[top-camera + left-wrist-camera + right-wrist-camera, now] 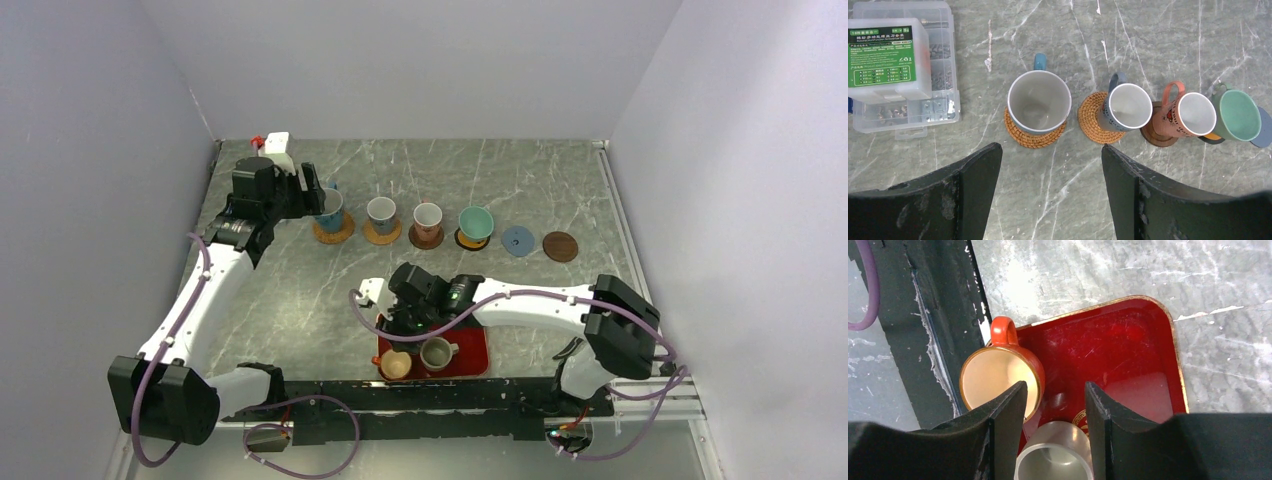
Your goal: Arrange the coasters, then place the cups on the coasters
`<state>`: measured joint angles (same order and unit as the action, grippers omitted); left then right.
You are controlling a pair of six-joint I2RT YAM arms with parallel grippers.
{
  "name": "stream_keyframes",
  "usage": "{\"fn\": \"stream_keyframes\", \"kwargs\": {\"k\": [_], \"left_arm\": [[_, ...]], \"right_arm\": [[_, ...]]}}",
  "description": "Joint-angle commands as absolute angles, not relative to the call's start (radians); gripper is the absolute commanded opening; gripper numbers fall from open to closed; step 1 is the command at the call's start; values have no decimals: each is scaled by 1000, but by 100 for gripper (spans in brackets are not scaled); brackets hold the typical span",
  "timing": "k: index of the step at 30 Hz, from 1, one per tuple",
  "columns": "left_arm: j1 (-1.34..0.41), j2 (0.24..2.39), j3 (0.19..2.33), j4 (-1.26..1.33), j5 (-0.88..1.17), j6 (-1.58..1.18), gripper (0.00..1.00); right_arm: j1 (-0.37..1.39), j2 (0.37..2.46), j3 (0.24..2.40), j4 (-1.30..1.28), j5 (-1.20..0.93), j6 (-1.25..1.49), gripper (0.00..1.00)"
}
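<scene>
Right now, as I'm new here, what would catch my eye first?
Four cups stand on coasters in a far row, from the big blue cup to the teal cup; a blue-grey coaster and a dark brown coaster lie bare to its right. Nearer, a red tray holds an orange cup and a grey-olive cup under the right gripper.

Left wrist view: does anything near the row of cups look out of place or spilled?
Only the clear plastic parts box with a green label, left of the large blue cup: it looks unrelated to the task. The four cups stand upright on their coasters, and nothing is spilled.
</scene>
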<state>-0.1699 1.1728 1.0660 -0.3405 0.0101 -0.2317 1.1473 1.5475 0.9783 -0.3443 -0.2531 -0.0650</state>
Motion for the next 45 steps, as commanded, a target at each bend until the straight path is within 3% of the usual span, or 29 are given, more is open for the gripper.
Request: {"fn": "stream_keyframes", "kwargs": {"k": [1, 20, 28, 35, 45], "left_arm": [[-174, 1142, 1073, -308, 8, -251, 79], [-175, 1116, 1080, -314, 13, -251, 79], [-173, 1119, 1081, -314, 14, -250, 79], [-173, 1117, 1079, -314, 6, -250, 79], [-173, 1104, 1067, -303, 2, -251, 79]], "right_arm": [[1162, 1554, 1042, -361, -235, -120, 50], [1191, 1674, 1087, -388, -270, -131, 43], [1192, 1688, 1094, -390, -272, -132, 30], [1193, 1662, 1094, -386, -269, -134, 0], [1192, 1603, 1132, -368, -221, -100, 0]]}}
